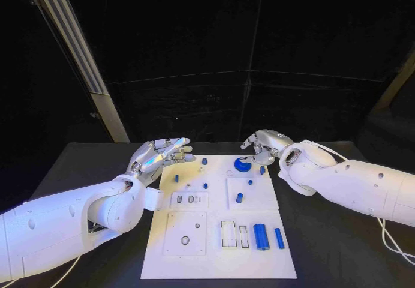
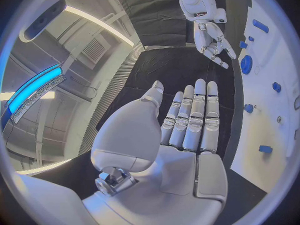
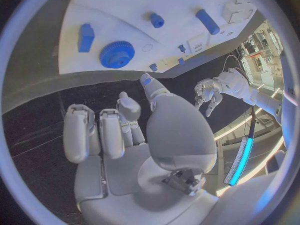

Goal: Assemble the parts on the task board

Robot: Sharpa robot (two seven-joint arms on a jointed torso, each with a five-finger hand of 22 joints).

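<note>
The left robot hand (image 1: 161, 153) hovers empty with straight, spread fingers, while the right robot hand (image 1: 264, 146) curls inward, empty.

- The right hand (image 1: 264, 146) hangs over the far edge of the task board (image 1: 216, 252) and covers part of the blue gear (image 1: 243, 161); whether a fingertip touches it cannot be told.
- In the left wrist view the task board (image 2: 275, 60) runs off the rim of the circle, so its far side is cut away.
- The small blue pegs (image 1: 205, 161) near the far edge are too small to make out their shape.
- The left hand (image 1: 160, 153) hides the board's far-left corner.
</note>
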